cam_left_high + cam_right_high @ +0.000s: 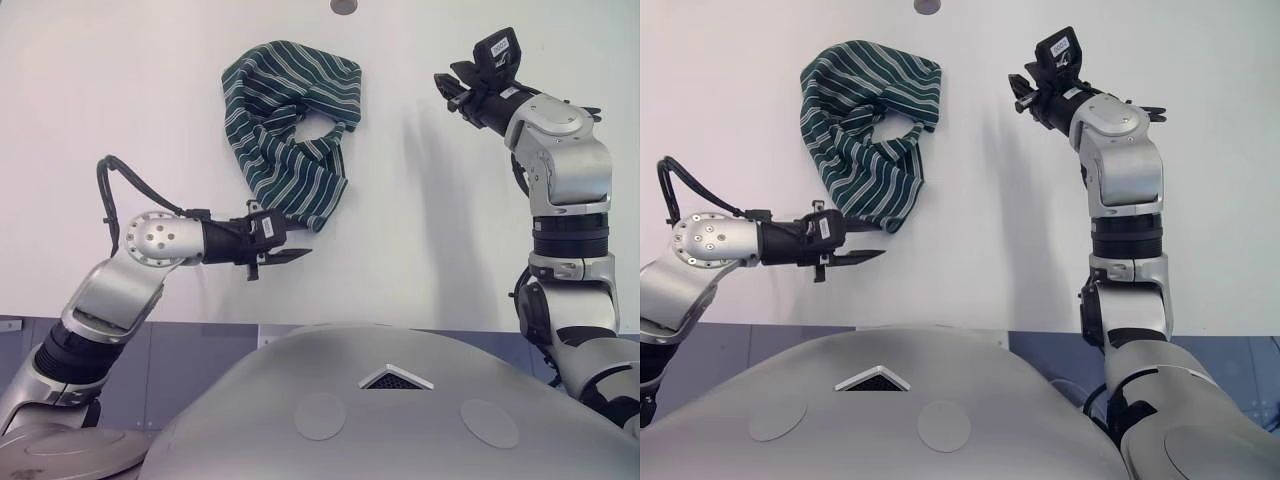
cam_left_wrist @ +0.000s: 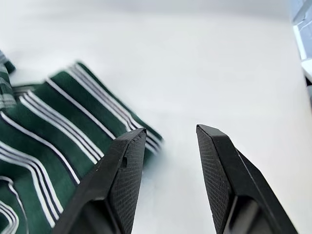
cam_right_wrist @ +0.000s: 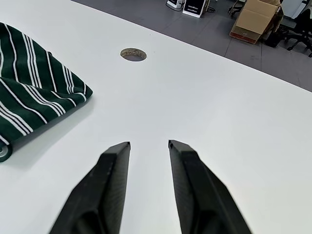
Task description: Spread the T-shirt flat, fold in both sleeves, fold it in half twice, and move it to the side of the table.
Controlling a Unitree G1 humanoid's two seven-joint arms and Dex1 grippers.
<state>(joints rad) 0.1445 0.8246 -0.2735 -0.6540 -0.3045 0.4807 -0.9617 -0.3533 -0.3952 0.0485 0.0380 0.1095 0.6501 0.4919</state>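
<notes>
A dark green T-shirt with white stripes [image 1: 295,130] lies crumpled in a heap on the white table [image 1: 120,80], left of centre. My left gripper [image 1: 297,254] hovers just at the heap's near corner, open, with nothing between its fingers. In the left wrist view the striped cloth [image 2: 53,141] lies beside and under one finger [image 2: 124,170] of that gripper [image 2: 168,141]. My right gripper [image 1: 452,88] is raised over bare table to the right of the shirt, open and empty. Its wrist view shows its fingers [image 3: 114,170] apart and the shirt's edge [image 3: 34,92] farther off.
A round cable hole [image 3: 133,54] is set in the tabletop beyond the shirt, also at the far edge [image 1: 343,6]. The table's near edge [image 1: 200,322] runs below my left arm. Past the far side, cardboard boxes [image 3: 258,19] stand on the grey floor.
</notes>
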